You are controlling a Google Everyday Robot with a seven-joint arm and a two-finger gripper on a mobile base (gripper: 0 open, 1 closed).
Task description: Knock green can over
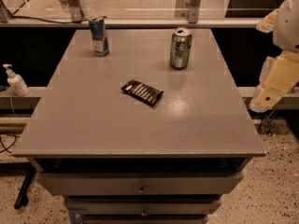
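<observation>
The green can (180,48) stands upright on the grey table (93,125), at the back right of its top. It has a pale-patterned green body and a silver top. The cream segments of my arm (276,80) hang beyond the table's right edge, well right of the can and apart from it. My gripper is in view, with its fingers showing at the right of the frame.
A slim blue-and-silver can (99,35) stands upright at the back left. A dark snack packet (142,92) lies flat near the middle. A white pump bottle (16,80) sits on a ledge to the left. Drawers (140,183) front the table below.
</observation>
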